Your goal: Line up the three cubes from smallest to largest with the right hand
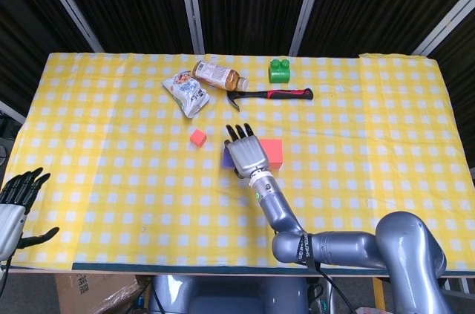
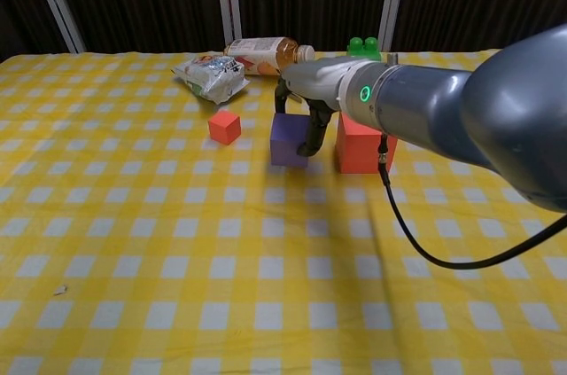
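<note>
My right hand (image 1: 249, 154) (image 2: 312, 89) grips the purple cube (image 2: 286, 141) from above, fingers down its sides. In the head view the hand hides most of the purple cube (image 1: 227, 157). The cube sits between the small red cube (image 1: 197, 136) (image 2: 224, 126) on its left and the large red cube (image 1: 274, 151) (image 2: 358, 146) close on its right. I cannot tell whether the purple cube touches the cloth. My left hand (image 1: 16, 197) hangs open off the table's near left corner, holding nothing.
Along the far side lie a snack bag (image 1: 186, 93) (image 2: 210, 76), a tea bottle (image 1: 217, 75) (image 2: 261, 53), a hammer (image 1: 271, 95) (image 2: 354, 82) and a green block (image 1: 279, 70) (image 2: 362, 47). The yellow checked cloth (image 1: 111, 151) covers the table.
</note>
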You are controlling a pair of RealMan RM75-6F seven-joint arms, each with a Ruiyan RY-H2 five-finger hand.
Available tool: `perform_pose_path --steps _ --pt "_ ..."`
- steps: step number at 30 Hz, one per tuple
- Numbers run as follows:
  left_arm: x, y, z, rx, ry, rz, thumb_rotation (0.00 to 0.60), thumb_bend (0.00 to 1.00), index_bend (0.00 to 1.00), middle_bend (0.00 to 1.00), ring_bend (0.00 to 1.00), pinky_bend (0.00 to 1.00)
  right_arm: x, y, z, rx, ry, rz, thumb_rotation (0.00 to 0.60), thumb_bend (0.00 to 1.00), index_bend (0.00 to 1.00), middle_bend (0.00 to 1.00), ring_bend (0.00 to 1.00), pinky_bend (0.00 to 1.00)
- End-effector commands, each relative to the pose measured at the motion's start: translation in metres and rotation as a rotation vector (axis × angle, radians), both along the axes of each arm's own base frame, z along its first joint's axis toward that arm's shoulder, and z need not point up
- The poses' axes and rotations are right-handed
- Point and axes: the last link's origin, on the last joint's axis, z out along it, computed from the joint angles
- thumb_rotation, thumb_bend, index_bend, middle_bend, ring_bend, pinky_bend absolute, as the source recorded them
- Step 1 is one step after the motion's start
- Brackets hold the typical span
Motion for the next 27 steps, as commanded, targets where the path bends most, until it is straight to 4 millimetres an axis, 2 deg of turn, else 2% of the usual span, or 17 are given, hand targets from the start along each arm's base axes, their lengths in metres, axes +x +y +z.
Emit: perform_pose_path --steps 1,27 --pt "0.0 0.0 0.0 0.001 -0.002 0.002 0.6 0.04 0.0 0.0 0.0 0.04 -0.002 -0.002 0.0 0.0 -0.004 -0.006 0.6 0.43 0.46 0.02 0.0 0.0" --pt "0.001 0.001 0.0 -0.009 -0.017 0.008 0.6 0.04 0.0 0.0 0.0 0.04 -0.013 -0.013 -0.003 -0.016 0.033 -0.018 0.6 0.43 0.46 0.02 0.0 0.0"
